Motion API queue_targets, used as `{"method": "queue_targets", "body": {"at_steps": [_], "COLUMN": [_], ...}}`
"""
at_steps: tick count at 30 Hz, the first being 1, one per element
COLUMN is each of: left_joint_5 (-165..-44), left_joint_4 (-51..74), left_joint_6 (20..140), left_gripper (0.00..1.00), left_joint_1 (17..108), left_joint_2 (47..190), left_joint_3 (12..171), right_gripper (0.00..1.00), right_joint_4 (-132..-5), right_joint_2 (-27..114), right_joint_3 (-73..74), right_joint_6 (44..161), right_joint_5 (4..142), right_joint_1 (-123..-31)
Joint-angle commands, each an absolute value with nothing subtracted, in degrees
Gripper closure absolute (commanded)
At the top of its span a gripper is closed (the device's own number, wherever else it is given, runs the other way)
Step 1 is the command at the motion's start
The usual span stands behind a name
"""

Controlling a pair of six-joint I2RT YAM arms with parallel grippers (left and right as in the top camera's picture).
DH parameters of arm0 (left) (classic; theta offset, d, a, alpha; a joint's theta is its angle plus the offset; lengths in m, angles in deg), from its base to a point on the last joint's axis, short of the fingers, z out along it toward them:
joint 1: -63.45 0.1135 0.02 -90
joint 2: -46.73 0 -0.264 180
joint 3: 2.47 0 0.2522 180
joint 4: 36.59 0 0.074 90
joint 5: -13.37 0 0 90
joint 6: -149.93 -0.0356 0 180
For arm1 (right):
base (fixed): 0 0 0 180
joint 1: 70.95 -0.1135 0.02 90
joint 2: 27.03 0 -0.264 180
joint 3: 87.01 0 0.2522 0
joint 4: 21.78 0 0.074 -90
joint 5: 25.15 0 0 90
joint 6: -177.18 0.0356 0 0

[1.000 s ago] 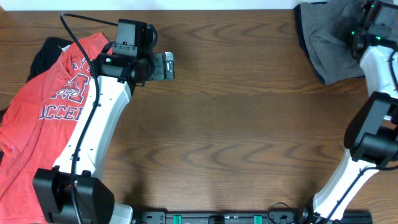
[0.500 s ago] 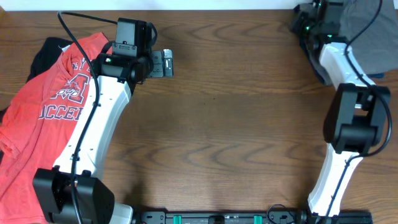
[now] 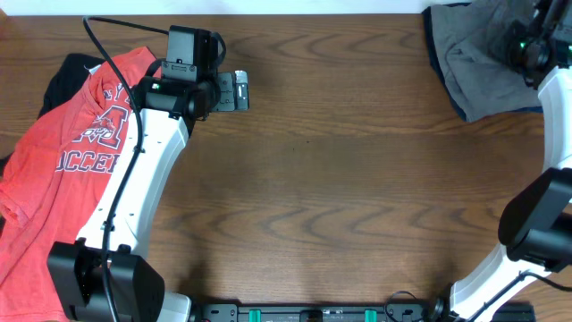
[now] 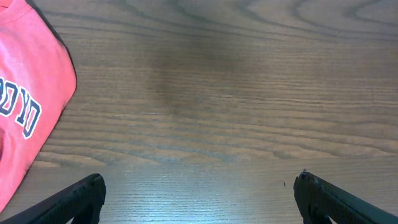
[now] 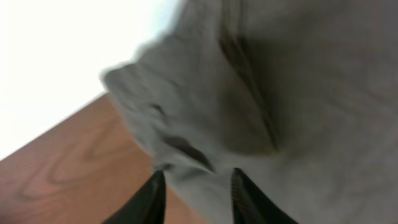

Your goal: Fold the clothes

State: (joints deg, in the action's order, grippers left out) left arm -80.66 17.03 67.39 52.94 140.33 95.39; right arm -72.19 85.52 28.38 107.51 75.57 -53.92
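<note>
The wrinkled grey shorts (image 3: 483, 72) lie at the table's far right corner, on a navy garment whose edge (image 3: 435, 49) shows at their left. My right gripper (image 3: 529, 43) is over them. In the right wrist view its fingers (image 5: 198, 179) stand close together with nothing between them; this view is blurred. The red white-lettered T-shirt (image 3: 63, 170) lies at the left over a black garment (image 3: 67, 76). My left gripper (image 3: 234, 92) is open and empty over bare wood (image 4: 199, 199), to the right of the T-shirt's edge (image 4: 25, 106).
The brown wooden table (image 3: 340, 179) spreads between the two piles. Its far edge runs along the top of the overhead view, just behind the shorts. The arm bases stand at the near edge.
My right arm swung left over the shorts half a second ago and is now back at the far right. The left arm and the red T-shirt have not moved.
</note>
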Motion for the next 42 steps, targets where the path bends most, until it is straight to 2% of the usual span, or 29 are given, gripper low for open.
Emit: {"method": "queue_targets", "body": {"at_steps": [1, 14, 21, 25, 34, 38, 42], "left_joint_5": [-79.77, -79.77, -79.77, -79.77, -79.72, -79.75, -79.77], "left_joint_4": [16.97, 16.97, 16.94, 16.94, 16.94, 16.99, 16.99], "left_joint_6": [67.04, 67.04, 67.04, 67.04, 67.04, 67.04, 67.04], "left_gripper": [0.02, 0.02, 0.02, 0.02, 0.02, 0.02, 0.02], "left_joint_1": [53.14, 53.14, 53.14, 53.14, 53.14, 53.14, 53.14], "left_joint_2": [141.05, 141.05, 141.05, 141.05, 141.05, 141.05, 141.03], "left_joint_3": [95.89, 95.89, 95.89, 95.89, 95.89, 95.89, 95.89], "right_gripper": [0.64, 0.64, 0.72, 0.71, 0.62, 0.58, 0.43], "right_joint_4": [-73.94, -71.81, -61.35, -53.3, -29.54, -28.08, -30.75], "right_joint_2": [89.5, 96.17, 97.85, 99.6, 106.96, 106.44, 102.09], "right_joint_3": [28.2, 28.2, 28.2, 28.2, 28.22, 28.29, 28.29], "right_joint_6": [106.38, 106.4, 106.36, 104.85, 108.3, 108.98, 108.06], "right_joint_5": [76.46, 76.22, 76.35, 79.17, 83.7, 83.81, 86.08], "right_joint_1": [-52.98, -52.21, -53.61, -55.91, -62.83, -63.9, -63.01]}}
